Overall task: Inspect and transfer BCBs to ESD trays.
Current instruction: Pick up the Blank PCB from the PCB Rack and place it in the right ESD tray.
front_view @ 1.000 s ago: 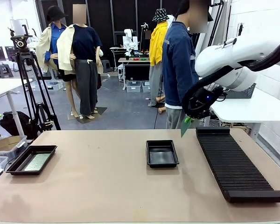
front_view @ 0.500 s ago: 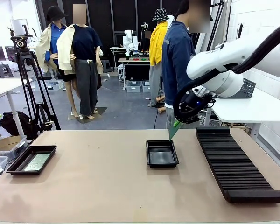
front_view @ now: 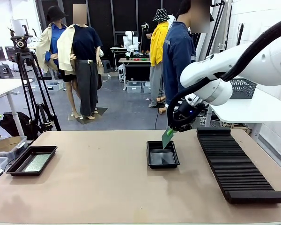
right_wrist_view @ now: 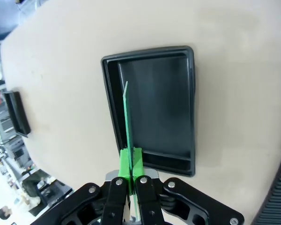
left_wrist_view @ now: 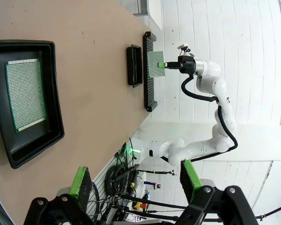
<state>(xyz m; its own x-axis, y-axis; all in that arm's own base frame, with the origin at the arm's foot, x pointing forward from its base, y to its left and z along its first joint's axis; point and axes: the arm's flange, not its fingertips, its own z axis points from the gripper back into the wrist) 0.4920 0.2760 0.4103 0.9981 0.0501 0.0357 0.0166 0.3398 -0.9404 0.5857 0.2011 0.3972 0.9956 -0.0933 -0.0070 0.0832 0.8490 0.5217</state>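
Observation:
My right gripper [front_view: 171, 131] is shut on a green BCB [front_view: 167, 138] and holds it tilted, with its lower edge just above the far rim of the middle ESD tray [front_view: 162, 159]. In the right wrist view the BCB [right_wrist_view: 127, 123] shows edge-on between the fingers of the right gripper [right_wrist_view: 131, 161], over the bare black tray [right_wrist_view: 165, 103]. At the table's left a second ESD tray [front_view: 46, 148] holds another BCB [front_view: 37, 162]. My left gripper [left_wrist_view: 136, 178] stands open off to the left of that tray [left_wrist_view: 55, 84] and its board [left_wrist_view: 26, 93].
A long black ribbed rack [front_view: 236, 164] lies along the table's right side, next to the middle tray. A mannequin in a blue jacket [front_view: 178, 65] stands at the far edge behind the right arm. A camera tripod [front_view: 30, 89] stands beyond the far left corner.
My right arm has swung left and down with the BCB, from between the rack and the middle tray to over the middle tray. The left gripper has stayed open.

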